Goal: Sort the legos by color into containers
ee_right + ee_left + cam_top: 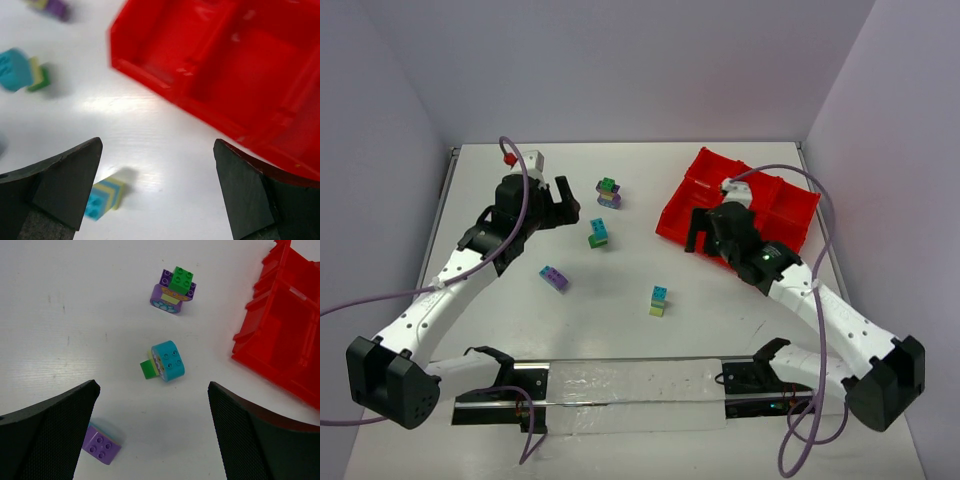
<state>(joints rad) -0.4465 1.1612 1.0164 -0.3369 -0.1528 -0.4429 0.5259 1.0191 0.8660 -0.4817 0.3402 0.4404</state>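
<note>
Teal rounded plastic brick clump (169,362), just ahead of my released left claw (152,386): I'd centre, descend, pinch its sides. Right claw (157,142) released, empty; red divided plastic tray (240,75) ahead.

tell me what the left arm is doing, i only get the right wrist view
observer: The left pincer is open and holds nothing. It is pointed at the teal-and-green clump, which lies just ahead of its tips.
operator: any brick i cant see properly
observer: Yes, a purple brick joined to a teal one lies flat, nearer the arm bases than that clump and apart from it.
operator: anything in the far side of the tray
observer: From above, the far compartments of the red tray that show hold no bricks. The right arm covers its near left part.
</note>
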